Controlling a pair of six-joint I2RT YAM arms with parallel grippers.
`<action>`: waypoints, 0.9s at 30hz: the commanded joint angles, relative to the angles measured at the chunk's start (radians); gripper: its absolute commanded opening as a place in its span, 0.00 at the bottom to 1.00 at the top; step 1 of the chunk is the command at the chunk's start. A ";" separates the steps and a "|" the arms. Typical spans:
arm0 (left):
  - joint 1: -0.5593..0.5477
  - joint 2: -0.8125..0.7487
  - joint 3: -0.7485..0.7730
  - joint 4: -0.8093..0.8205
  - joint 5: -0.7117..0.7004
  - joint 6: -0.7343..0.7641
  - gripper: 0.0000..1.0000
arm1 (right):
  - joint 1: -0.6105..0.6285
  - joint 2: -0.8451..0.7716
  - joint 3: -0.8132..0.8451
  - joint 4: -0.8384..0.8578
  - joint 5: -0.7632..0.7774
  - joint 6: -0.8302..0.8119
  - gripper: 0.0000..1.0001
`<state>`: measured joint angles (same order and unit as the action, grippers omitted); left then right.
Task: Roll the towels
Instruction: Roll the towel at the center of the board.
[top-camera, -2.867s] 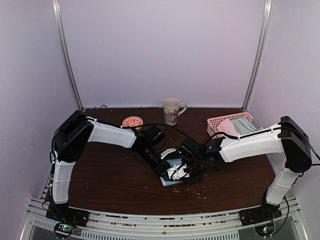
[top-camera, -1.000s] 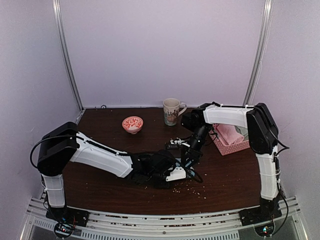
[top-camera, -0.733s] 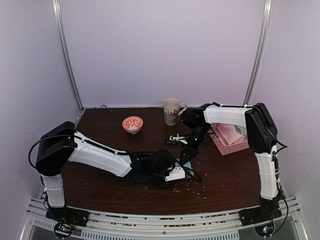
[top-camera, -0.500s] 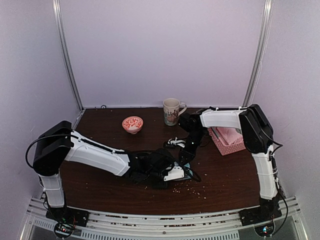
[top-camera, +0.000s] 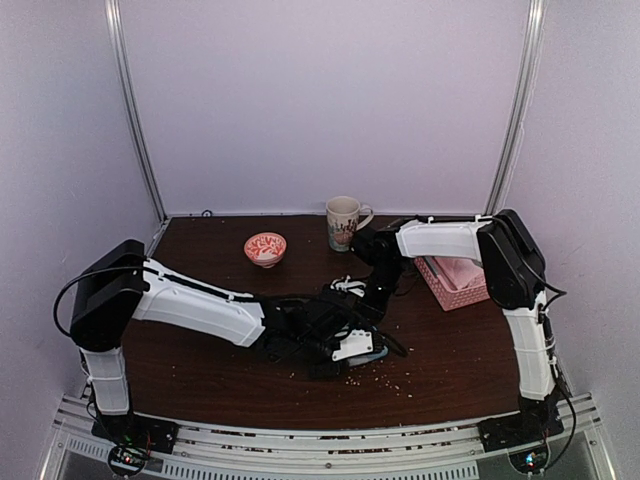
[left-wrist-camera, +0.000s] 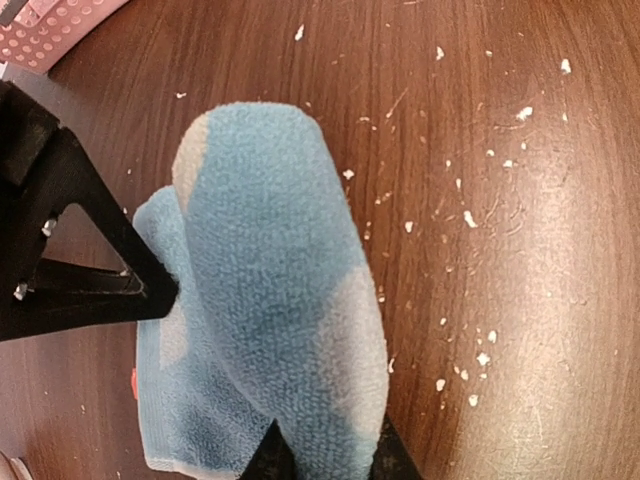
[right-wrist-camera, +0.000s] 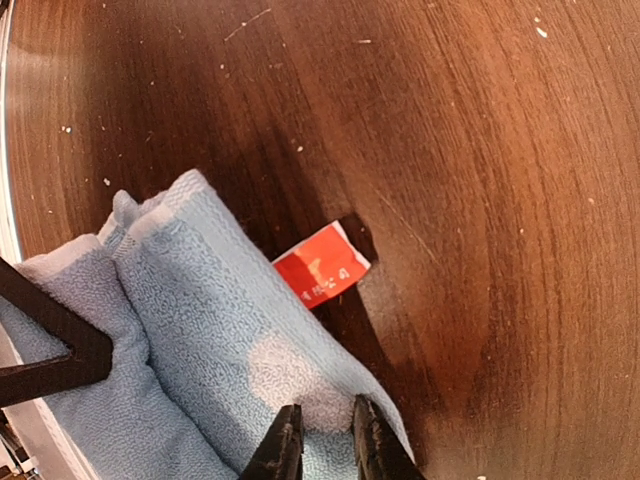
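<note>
So both arms meet over the middle of the worktop (top-camera: 200, 372), near the front edge, and they're both on the same light blue towel (left-wrist-camera: 270, 260). It's lying on the wood, folded over into a fat, loose roll with a couple of pale patches showing on the nap.

The left claw (left-wrist-camera: 328, 455) is clenched on the near end of that roll. You can see one finger on each side of the fold at the bottom of the left wrist view, with the cloth squeezed between them. The right claw (right-wrist-camera: 320, 440) has its two fingers almost together and is grasping the edge of the same towel, on a pale patch. A small red tag (right-wrist-camera: 320, 265) sticks out from under the towel onto the bare wood just beside it. In each wrist view the other arm's black finger comes in from the left and touches the cloth.

There are pale crumbs (left-wrist-camera: 470, 215) scattered all over the wood on the right of the towel.

Further back, a pink basket (top-camera: 450, 292) sits on the right side with a pink towel (top-camera: 462, 268) in it, well apart from the blue one. A mug (top-camera: 343, 222) and a little red-patterned bowl (top-camera: 265, 247) stand near the back wall.
</note>
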<state>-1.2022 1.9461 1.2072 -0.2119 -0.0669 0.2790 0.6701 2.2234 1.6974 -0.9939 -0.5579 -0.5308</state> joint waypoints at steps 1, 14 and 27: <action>-0.002 0.004 -0.008 -0.047 0.083 -0.074 0.12 | -0.001 0.040 -0.024 0.066 0.120 0.007 0.20; 0.144 0.140 0.099 -0.159 0.469 -0.221 0.11 | -0.095 -0.238 0.356 -0.138 -0.118 0.039 0.42; 0.310 0.379 0.361 -0.363 0.916 -0.349 0.08 | 0.036 -0.638 -0.001 -0.200 -0.116 -0.347 0.55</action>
<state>-0.8982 2.2478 1.5551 -0.4301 0.7979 -0.0307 0.5976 1.5856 1.8507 -1.1145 -0.7475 -0.6975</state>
